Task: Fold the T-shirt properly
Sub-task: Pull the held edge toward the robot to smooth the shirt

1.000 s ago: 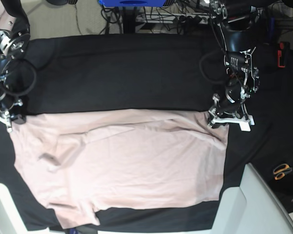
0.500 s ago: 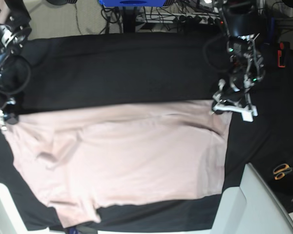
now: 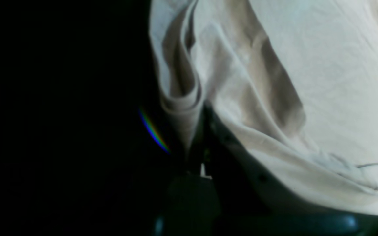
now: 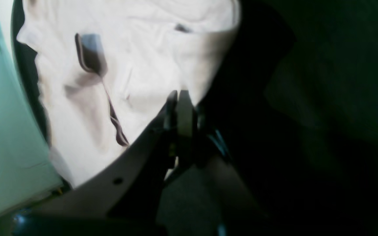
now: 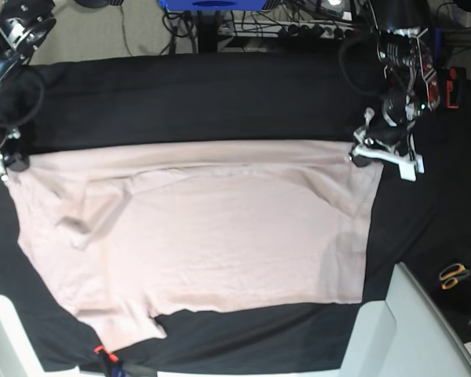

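Left gripper point(image 5: 370, 154) is clamping shut on the far corner of the T-shirt point(image 5: 204, 236); its jaws were closing a second ago. Right gripper point(image 5: 6, 163) is pinching the opposite far corner, jaws fully closed. Both are pulling the far edge away across the black surface point(image 5: 196, 98); it is now lying straighter and farther back than before. Shirt is spreading flat, some creases remaining near the right gripper. Judgement: flattening step, folding not yet begun.
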`<state>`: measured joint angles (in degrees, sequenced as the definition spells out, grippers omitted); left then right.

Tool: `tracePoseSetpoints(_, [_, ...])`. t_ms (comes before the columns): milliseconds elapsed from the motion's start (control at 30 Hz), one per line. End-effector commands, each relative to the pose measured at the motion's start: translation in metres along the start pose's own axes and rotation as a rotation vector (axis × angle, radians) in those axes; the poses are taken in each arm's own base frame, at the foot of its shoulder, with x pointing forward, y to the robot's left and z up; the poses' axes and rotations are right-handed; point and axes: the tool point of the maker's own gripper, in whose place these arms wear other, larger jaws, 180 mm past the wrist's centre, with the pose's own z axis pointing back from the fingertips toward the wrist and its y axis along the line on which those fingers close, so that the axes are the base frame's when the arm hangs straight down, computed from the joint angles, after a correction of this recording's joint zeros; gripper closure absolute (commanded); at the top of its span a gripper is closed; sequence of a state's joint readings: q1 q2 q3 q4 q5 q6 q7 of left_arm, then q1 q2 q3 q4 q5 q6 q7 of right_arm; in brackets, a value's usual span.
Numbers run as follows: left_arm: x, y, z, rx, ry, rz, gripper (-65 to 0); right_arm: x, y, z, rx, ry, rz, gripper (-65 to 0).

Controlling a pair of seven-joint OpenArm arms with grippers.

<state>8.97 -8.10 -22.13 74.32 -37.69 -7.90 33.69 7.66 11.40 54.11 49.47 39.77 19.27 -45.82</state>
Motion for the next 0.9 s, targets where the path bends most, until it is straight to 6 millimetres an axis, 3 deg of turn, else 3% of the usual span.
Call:
tracePoseSetpoints(0, [0.017,0.000,0.005,-0.002,-0.051,-0.021,0.0,0.015,0.004,0.009,0.010,-0.043,0.026,-0.2])
tracePoseSetpoints(267, [-0.001,0.018,0.023,0.031,-0.080,-0.027,0.0,-0.002,0.002,0.036,-0.015,-0.058,0.103,-0.2])
tracePoseSetpoints(633, [-0.031,0.046,0.044,0.089,-0.078,-0.027,0.0,-0.025,-0.037,0.052,-0.089,-0.012,0.103,-0.2])
tracePoseSetpoints(867, [-0.036,0.040,0.056,0.080,-0.087,-0.044,0.0,-0.035,-0.046,0.063,-0.107,-0.009,0.132,-0.2])
